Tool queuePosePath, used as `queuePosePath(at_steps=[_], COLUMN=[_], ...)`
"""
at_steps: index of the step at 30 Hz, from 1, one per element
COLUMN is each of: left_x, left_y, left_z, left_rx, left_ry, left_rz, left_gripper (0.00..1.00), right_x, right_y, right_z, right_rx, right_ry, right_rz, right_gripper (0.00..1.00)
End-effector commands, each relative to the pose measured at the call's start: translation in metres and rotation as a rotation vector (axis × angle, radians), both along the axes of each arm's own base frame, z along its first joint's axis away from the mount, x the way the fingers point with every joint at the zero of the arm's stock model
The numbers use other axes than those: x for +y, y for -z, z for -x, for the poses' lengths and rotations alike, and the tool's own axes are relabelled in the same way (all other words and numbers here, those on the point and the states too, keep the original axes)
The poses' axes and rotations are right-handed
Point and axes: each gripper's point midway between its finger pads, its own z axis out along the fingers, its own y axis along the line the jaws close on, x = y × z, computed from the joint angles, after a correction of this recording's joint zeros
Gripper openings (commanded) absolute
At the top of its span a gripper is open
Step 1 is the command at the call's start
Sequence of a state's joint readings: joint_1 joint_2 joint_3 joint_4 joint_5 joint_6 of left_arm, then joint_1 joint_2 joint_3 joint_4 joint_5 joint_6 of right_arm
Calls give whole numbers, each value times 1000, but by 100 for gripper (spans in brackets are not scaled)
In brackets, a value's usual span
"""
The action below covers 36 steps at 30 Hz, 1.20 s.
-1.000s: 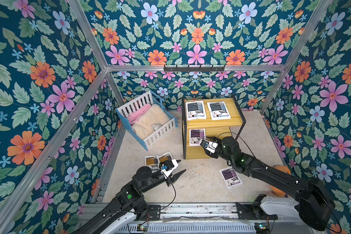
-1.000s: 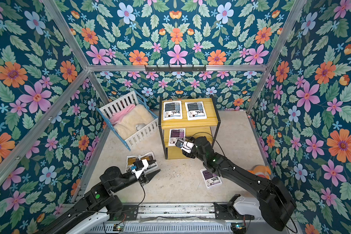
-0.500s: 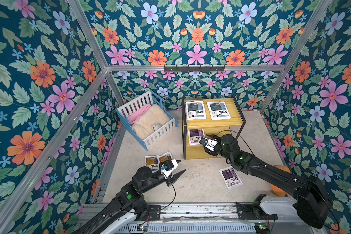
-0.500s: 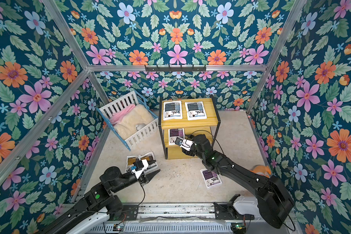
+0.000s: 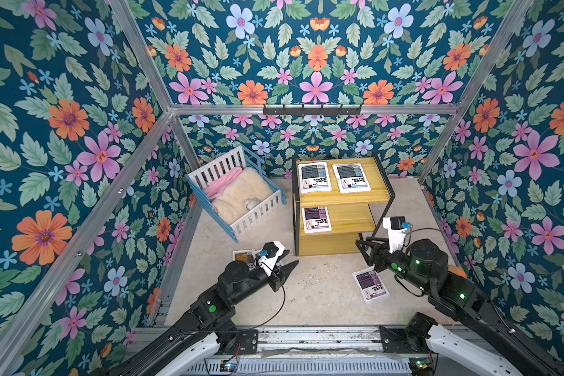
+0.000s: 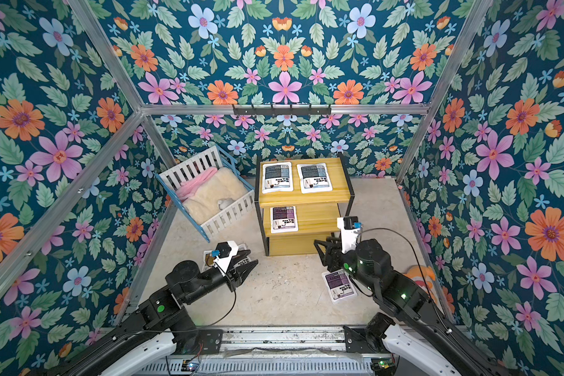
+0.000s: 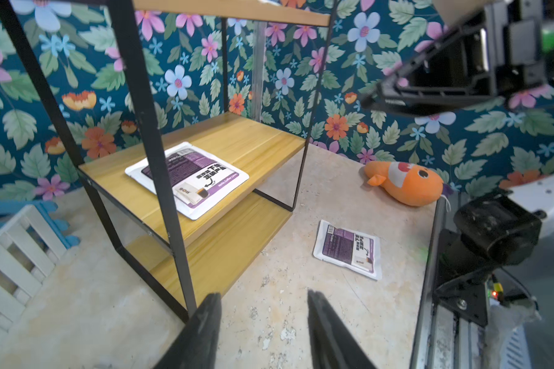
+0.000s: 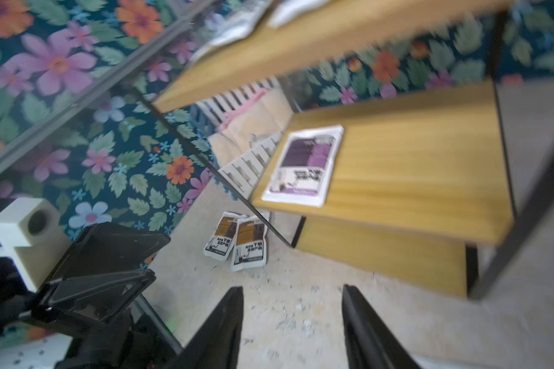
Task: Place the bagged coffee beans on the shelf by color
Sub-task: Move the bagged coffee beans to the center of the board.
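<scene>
The shelf (image 5: 349, 201) stands at the back of the floor. Two blue-grey bagged coffee beans (image 5: 314, 176) (image 5: 351, 177) lie on its top board. A purple bag (image 5: 316, 219) (image 7: 205, 182) (image 8: 304, 166) lies on the middle tier. Another purple bag (image 5: 370, 284) (image 7: 347, 249) lies flat on the floor. My right gripper (image 5: 363, 249) (image 8: 291, 289) hangs open and empty between that bag and the shelf's front right corner. Two yellow-brown bags (image 8: 219, 238) (image 8: 250, 242) lie on the floor at the left, partly hidden in both top views by my left gripper (image 5: 290, 263) (image 7: 264, 295), which is open and empty.
A white-and-blue crib (image 5: 238, 198) with fluffy bedding stands left of the shelf. An orange plush fish (image 7: 403, 182) lies by the right wall behind my right arm. A black hook rail (image 5: 311, 110) runs along the back wall. The shelf's black frame posts (image 7: 154, 159) stand close to my left gripper.
My right gripper has pulled back from the middle tier toward the front right, leaving the purple bag there. The left arm has shifted and turned a little.
</scene>
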State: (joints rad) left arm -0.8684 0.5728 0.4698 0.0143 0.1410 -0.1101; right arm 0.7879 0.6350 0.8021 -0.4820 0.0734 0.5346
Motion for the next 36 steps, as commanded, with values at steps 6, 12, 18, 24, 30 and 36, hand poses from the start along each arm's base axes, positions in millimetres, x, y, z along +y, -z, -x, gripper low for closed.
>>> queuePosePath(at_steps=[6, 12, 18, 24, 30, 36], left_x=[-30, -65, -95, -94, -71, -45], left_y=[44, 87, 129, 151, 168, 187], left_z=[-22, 0, 19, 15, 19, 29], left_rx=[404, 536, 640, 701, 763, 848], left_ry=[-152, -172, -182, -259, -335, -404], left_rz=[96, 81, 104, 105, 93, 49], left_gripper=[44, 43, 41, 39, 38, 38], right_x=[-86, -110, -100, -84, -43, 16], right_y=[141, 200, 210, 241, 251, 231], right_z=[7, -9, -7, 4, 23, 31], right_rx=[571, 708, 752, 817, 875, 873], right_ry=[486, 498, 450, 417, 283, 240], right_rz=[41, -144, -124, -83, -131, -299], right_gripper=[57, 51, 51, 59, 59, 57])
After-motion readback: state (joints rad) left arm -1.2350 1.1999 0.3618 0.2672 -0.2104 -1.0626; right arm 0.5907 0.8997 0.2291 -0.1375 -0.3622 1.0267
